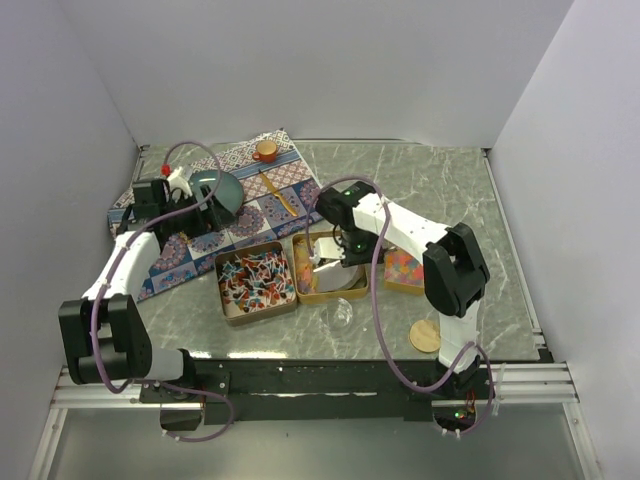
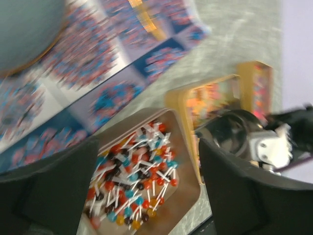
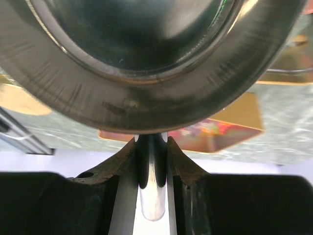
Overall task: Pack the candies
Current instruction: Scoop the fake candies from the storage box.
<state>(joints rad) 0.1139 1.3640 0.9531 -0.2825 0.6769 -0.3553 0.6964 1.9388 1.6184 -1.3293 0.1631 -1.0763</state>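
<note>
The red-white-black candies (image 1: 256, 279) are small lollipops in the left gold tin (image 1: 222, 268); they also show in the left wrist view (image 2: 134, 171). Pale yellow-orange candies (image 1: 303, 271) lie in the middle tin (image 1: 322, 294). Bright pink-orange-yellow candies (image 1: 403, 267) fill the right tin (image 3: 215, 129). My right gripper (image 1: 328, 262) (image 3: 152, 142) is shut on the handle of a round metal scoop (image 3: 146, 58) over the middle tin. My left gripper (image 1: 192, 205) (image 2: 148, 144) is open and empty above the patterned cloth (image 1: 250, 195), left of the tins.
A grey-green bowl (image 1: 218, 190) sits on the cloth beside my left gripper. A small orange pot (image 1: 266, 150) and a yellow stick (image 1: 283, 195) lie farther back. A cork disc (image 1: 425, 335) and a small clear container (image 1: 340, 313) sit near the front edge.
</note>
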